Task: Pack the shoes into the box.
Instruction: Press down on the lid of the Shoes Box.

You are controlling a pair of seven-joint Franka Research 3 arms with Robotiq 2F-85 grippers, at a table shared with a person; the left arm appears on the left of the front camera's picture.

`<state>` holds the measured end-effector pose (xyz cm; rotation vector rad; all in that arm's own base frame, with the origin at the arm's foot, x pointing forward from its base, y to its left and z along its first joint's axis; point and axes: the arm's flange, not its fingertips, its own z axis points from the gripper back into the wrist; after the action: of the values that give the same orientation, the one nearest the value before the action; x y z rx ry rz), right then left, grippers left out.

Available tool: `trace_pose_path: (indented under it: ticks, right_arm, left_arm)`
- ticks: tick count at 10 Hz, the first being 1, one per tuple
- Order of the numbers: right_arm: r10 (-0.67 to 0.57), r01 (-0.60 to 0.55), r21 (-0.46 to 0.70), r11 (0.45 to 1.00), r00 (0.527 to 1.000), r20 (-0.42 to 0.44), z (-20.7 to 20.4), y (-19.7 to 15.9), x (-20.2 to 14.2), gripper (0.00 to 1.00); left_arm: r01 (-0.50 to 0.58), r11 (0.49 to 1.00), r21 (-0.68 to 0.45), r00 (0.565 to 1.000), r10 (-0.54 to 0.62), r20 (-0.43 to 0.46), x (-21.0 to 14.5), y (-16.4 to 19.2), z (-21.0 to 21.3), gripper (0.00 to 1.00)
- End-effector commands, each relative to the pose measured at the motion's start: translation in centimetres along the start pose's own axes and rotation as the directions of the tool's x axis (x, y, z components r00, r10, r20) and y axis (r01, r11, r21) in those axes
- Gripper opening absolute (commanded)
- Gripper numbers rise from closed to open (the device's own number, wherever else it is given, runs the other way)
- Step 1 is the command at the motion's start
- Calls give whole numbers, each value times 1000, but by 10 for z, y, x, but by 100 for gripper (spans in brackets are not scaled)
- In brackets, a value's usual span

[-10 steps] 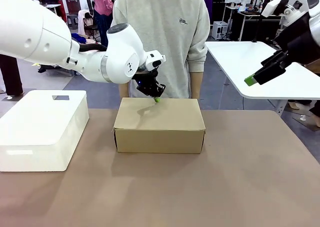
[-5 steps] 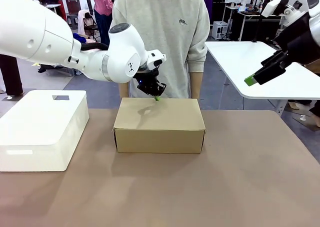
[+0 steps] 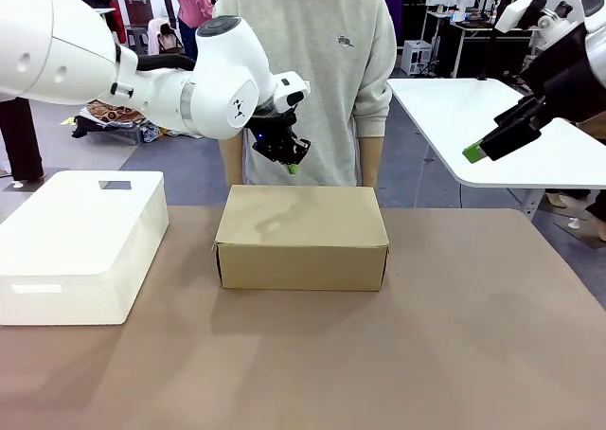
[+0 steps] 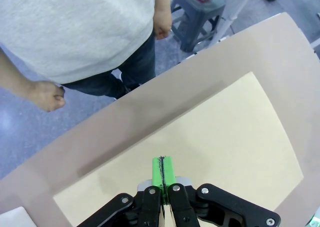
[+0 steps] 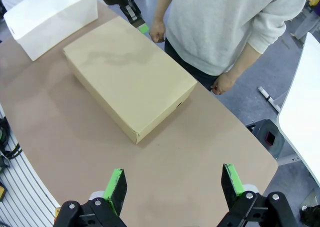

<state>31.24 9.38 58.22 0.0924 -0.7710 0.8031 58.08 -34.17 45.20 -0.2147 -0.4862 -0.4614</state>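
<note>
Hovering above the closed box (image 3: 301, 236), the left gripper (image 3: 293, 168) is pinched empty; the right gripper (image 5: 172, 184) is spread wide.

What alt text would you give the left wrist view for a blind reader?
The left gripper, fingers pressed shut, hangs above the closed brown box on the table. Beyond the table edge stands a person in a grey sweatshirt.
</note>
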Motion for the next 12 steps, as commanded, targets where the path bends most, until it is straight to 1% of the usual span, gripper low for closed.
trace_pose_path:
  ticks: [1,8,9,11,12]
  right_arm:
    - [-3,3,1,1000,1000,0,0,-3,-1,100]
    - [-3,3,1,1000,1000,0,0,-3,-1,100]
    - [-3,3,1,1000,1000,0,0,-3,-1,100]
    - [-3,3,1,1000,1000,0,0,-3,-1,100]
    - [-3,3,1,1000,1000,0,0,-3,-1,100]
  left_arm:
    - [5,1000,-4,1000,-5,11,2,-4,0,0]
    - [6,1000,-7,1000,-6,2,0,-5,-2,0]
    - [4,1000,27,1000,-4,3,-16,-8,22,0]
    - [61,997,52,998,-60,-15,-49,-3,70,0]
    - [77,995,57,997,-75,-25,-63,-1,88,19]
